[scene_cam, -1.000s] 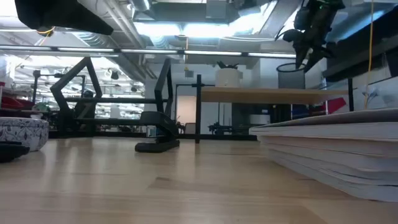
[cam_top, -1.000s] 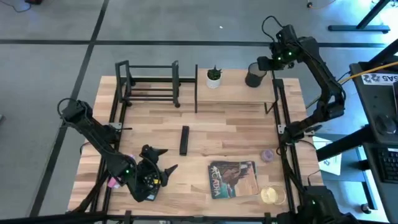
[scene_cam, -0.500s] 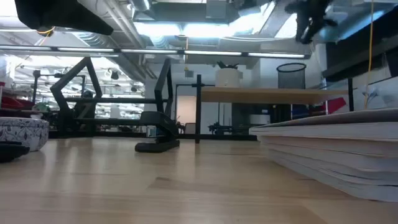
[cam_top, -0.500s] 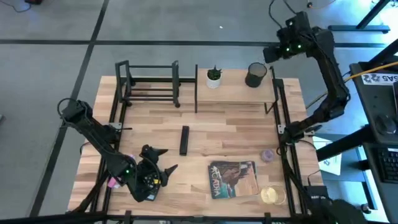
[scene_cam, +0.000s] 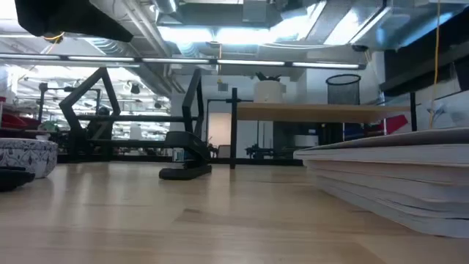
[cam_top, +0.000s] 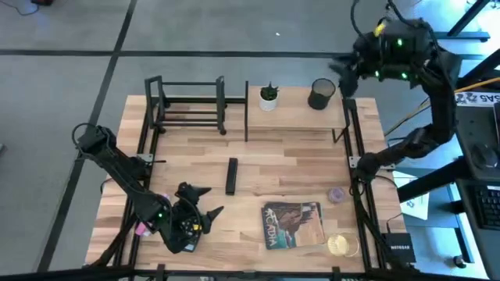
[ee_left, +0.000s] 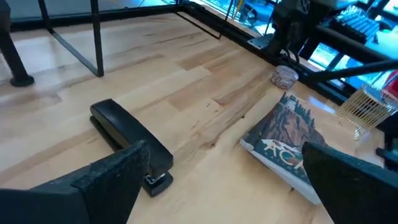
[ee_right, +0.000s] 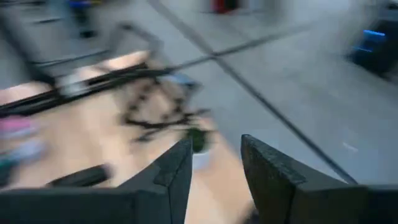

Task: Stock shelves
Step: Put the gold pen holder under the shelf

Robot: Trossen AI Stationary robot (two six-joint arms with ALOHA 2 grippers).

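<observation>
Shelves, high view: small shelf with a single light wood board on thin black metal posts (cam_top: 297,109) stands along the table's far edge toward the far right corner; low black metal-bar rack (cam_top: 187,105) stands just beside it toward the far left corner.
On the shelf: a small green plant in a white pot (cam_top: 269,97) and a dark mesh cup (cam_top: 320,94) sit on the board.
Loose stock: a black stapler (cam_top: 231,176) lies mid-table; a picture-cover book (cam_top: 293,225), a small purplish roll (cam_top: 336,194) and a pale wire dish (cam_top: 341,246) lie toward the near right corner.
Left gripper (cam_top: 205,211): near the front left corner, well apart from both shelves, fingers spread, nothing held.
Right gripper (cam_top: 341,70): raised beyond the table's far right corner, close to the mesh cup.
Low view: the wood shelf (scene_cam: 322,111) shows across the table with pot and cup on top; the rack (scene_cam: 132,117) is left of it, the stapler (scene_cam: 185,170) in front.
Left wrist view: wide-open fingers (ee_left: 109,180) frame the stapler (ee_left: 130,140), nearest; the book (ee_left: 287,146) lies beside.
Right wrist view: fingers (ee_right: 177,177) parted with a narrow gap, empty; the view is too smeared to place things.
Handling judgement: the stapler looks stiff, compact and fairly heavy, best pinched across its narrow body at mid-length; the book is flat and floppy, harder to lift off the wood; the wire dish looks light and easily bent.
</observation>
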